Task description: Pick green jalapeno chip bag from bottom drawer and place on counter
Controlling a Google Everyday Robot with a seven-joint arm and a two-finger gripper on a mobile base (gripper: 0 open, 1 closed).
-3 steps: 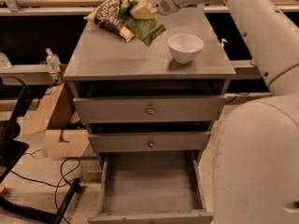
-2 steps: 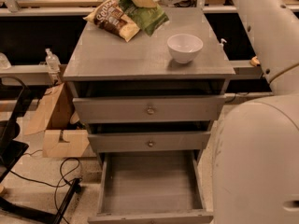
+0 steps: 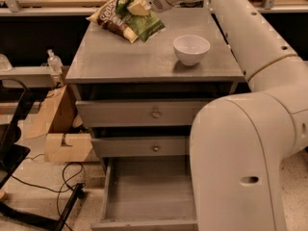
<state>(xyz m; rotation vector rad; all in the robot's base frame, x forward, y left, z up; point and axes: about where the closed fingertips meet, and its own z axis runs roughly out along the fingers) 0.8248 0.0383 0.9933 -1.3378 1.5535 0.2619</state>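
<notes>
The counter is bare along its near edge and across its front left. A white bowl sits right of centre. At the far left, the green jalapeno chip bag is held above the counter, overlapping a brown chip bag. The gripper sits right over the green bag; it grips the bag. The bottom drawer stands pulled out below, and the arm crowds the right side. Since a second ago the gripper has shifted slightly left; the bowl is unmoved.
</notes>
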